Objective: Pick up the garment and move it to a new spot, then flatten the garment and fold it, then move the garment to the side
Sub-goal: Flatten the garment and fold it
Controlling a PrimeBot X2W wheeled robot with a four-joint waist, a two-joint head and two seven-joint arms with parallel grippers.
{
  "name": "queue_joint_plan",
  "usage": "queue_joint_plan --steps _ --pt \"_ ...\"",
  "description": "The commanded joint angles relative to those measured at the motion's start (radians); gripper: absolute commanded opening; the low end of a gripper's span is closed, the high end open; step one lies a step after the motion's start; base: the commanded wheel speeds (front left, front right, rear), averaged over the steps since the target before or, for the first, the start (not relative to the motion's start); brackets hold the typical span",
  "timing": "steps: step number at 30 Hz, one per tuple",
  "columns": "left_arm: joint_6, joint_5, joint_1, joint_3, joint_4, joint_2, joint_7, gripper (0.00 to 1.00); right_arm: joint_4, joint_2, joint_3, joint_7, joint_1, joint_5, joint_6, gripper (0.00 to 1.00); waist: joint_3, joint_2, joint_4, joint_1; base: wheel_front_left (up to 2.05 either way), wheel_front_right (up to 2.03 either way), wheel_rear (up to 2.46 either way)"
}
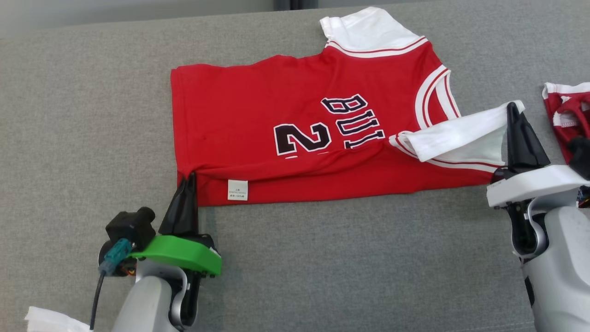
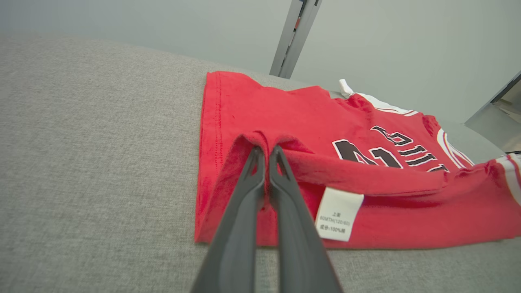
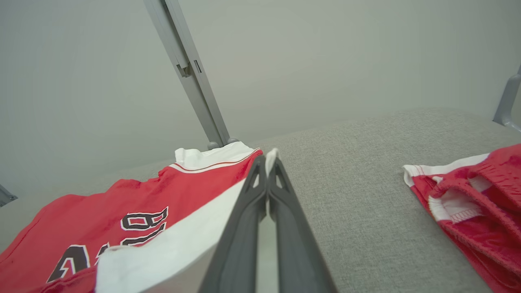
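You have the red jersey [image 1: 295, 133] lying on the grey cloth surface [image 1: 83, 115], print side up, with its hem on the left gripper's side and its collar on the right gripper's side. Your left gripper [image 1: 190, 176] has its fingers pressed together on the near hem corner, pinching a small fold of red fabric between the tips. In the left wrist view that fold rises over the tips like a little tent, and the white care label [image 1: 238, 190] sits just beside the fingers on their right. Your right gripper [image 1: 513, 107] is closed too, nipping the edge of the white sleeve [image 1: 451, 133], which lies stretched from the jersey's near shoulder to the fingertips. The jersey's near long edge is folded up over its body and covers the bottom of the numeral. A second red garment [image 1: 564, 108] lies bunched near the right gripper, apart from the jersey.
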Motion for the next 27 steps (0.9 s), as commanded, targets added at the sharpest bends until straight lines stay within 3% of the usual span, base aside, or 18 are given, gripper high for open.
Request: queue_joint_plan --steps 1,13,14,15,16,22,27 --pt "0.003 0.014 -0.034 0.003 0.007 0.005 -0.003 0.0 0.015 -0.007 -0.007 -0.004 -0.029 -0.009 -0.001 0.0 0.023 0.0 0.007 0.0 0.0 0.0 0.0" --pt "0.003 0.029 -0.15 -0.01 0.081 0.006 -0.003 0.0 0.103 -0.002 -0.029 -0.004 -0.171 -0.087 -0.001 0.0 0.092 0.0 0.013 0.0 0.0 0.0 0.0" --pt "0.003 0.03 -0.154 -0.006 0.083 0.006 -0.003 0.27 0.103 -0.003 -0.034 -0.004 -0.177 -0.095 -0.001 0.28 0.094 0.0 0.013 0.0 0.0 0.0 0.0" --pt "0.003 0.025 -0.156 0.004 0.085 0.006 -0.003 0.83 0.11 0.001 -0.036 -0.004 -0.179 -0.101 -0.001 0.65 0.096 0.0 0.013 0.0 0.0 0.0 0.0" --pt "0.003 0.027 -0.159 0.01 0.083 0.006 -0.003 1.0 0.111 0.002 -0.038 -0.004 -0.182 -0.111 -0.001 1.0 0.097 0.0 0.013 0.0 0.0 0.0 0.0" --pt "0.003 0.107 -0.116 0.081 -0.019 0.006 -0.003 1.0 0.015 0.013 -0.056 -0.004 -0.143 -0.189 -0.001 1.0 0.085 0.0 0.016 0.0 0.0 0.0 0.0" --pt "0.028 0.199 -0.042 0.116 -0.11 0.005 -0.002 1.0 -0.097 0.029 -0.06 -0.004 -0.055 -0.258 -0.001 1.0 0.047 0.0 0.012 0.0 0.0 0.0 0.0"
